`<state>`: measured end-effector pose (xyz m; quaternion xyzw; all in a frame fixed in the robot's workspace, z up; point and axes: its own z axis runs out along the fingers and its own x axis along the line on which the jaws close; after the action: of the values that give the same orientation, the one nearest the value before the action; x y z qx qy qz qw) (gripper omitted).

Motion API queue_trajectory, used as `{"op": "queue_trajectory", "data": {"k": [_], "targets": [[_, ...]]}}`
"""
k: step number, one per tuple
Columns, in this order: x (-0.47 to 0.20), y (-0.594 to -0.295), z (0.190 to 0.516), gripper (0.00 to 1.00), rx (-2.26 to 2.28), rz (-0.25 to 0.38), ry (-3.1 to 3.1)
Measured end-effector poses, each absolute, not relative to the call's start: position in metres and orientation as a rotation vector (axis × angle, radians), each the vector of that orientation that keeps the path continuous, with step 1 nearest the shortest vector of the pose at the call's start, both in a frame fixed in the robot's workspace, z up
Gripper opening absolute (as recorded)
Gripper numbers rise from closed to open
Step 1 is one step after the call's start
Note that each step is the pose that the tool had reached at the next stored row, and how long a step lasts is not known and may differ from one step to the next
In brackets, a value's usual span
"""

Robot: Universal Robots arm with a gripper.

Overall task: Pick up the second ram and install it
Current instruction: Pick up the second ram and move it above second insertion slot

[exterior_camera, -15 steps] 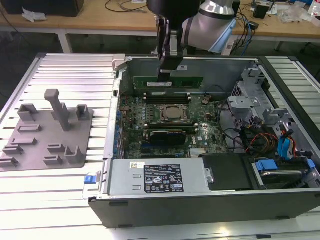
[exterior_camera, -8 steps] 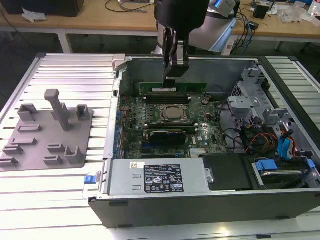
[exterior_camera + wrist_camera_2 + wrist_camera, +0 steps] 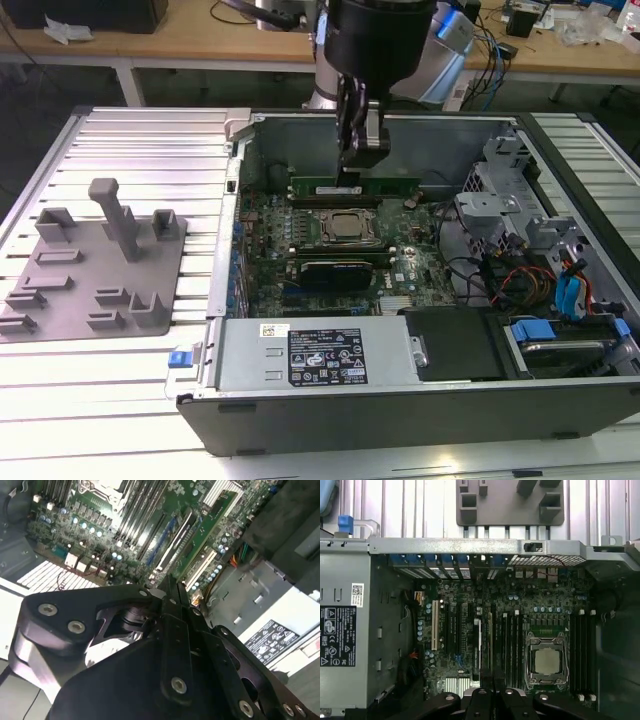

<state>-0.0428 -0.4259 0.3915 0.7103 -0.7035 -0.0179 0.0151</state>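
Observation:
The second ram [image 3: 385, 186] is a long green stick with a white label. It is held on edge in the air above the motherboard, and only appears just behind the silver processor [image 3: 345, 226] in the exterior view. My gripper [image 3: 350, 172] comes straight down from above onto the middle of its top edge. The fingers look shut on the stick. In both wrist views the black fingers [image 3: 172, 630] [image 3: 482, 702] lie pressed close together above the motherboard, and the stick itself can be seen in the second one.
A black card [image 3: 340, 270] stands in front of the processor, with the power supply [image 3: 320, 355] nearer still. Drive bays and cables [image 3: 540, 270] fill the case on the exterior view's right. A grey parts fixture [image 3: 100, 260] lies on the slatted table on the exterior view's left.

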Motion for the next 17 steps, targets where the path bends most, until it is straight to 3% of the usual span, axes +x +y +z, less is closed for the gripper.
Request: {"op": "queue_trajectory", "data": {"k": [17], "targets": [[-0.031,-0.395,0.364,0.09,2.210,-0.056,-2.188]]}}
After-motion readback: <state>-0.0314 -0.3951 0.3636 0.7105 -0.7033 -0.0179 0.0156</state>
